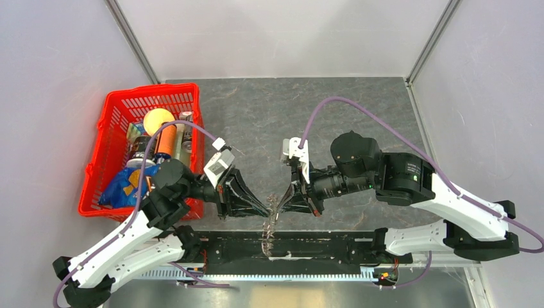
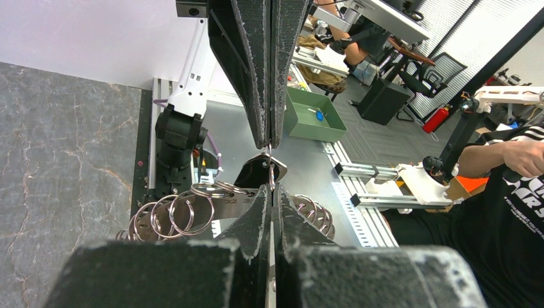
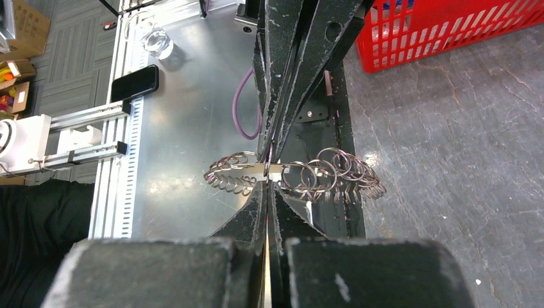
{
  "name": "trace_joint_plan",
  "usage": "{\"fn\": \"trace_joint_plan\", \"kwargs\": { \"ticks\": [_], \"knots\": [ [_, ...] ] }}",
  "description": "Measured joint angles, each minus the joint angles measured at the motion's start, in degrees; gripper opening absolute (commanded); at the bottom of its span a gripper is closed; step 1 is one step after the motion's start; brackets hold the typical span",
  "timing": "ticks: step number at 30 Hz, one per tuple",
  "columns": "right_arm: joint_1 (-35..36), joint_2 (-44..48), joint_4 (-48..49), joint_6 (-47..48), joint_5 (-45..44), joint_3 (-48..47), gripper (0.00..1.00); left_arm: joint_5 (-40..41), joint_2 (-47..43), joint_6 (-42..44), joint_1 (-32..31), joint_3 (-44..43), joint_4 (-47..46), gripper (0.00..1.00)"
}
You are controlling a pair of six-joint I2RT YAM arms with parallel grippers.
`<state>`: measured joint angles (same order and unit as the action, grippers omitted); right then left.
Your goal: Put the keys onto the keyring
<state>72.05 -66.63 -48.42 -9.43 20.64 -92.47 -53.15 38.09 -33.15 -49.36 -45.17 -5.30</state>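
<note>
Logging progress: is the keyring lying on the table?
No, the keyring is pinched in mid-air between the left tool and the right tool.

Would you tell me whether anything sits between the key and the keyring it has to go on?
Nothing visible does. The right pincer holds the dark key right at the keyring, which the left pincer pinches, tip to tip.

Basket sat at the left of the tabletop, goods inside it. Left pincer and right pincer met tip to tip at centre, near front edge. Keyring hung between them, trailing over that edge.
</note>
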Motion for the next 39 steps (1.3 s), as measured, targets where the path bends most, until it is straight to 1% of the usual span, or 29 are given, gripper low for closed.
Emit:
{"fn": "trace_joint_plan", "kwargs": {
  "ticks": [39],
  "knots": [
    [0.22,-0.72,-0.42,0.55,0.02,-1.25,0.00,0.00,-0.26,0.00,0.00,0.00,0.00,0.02]
  ]
}}
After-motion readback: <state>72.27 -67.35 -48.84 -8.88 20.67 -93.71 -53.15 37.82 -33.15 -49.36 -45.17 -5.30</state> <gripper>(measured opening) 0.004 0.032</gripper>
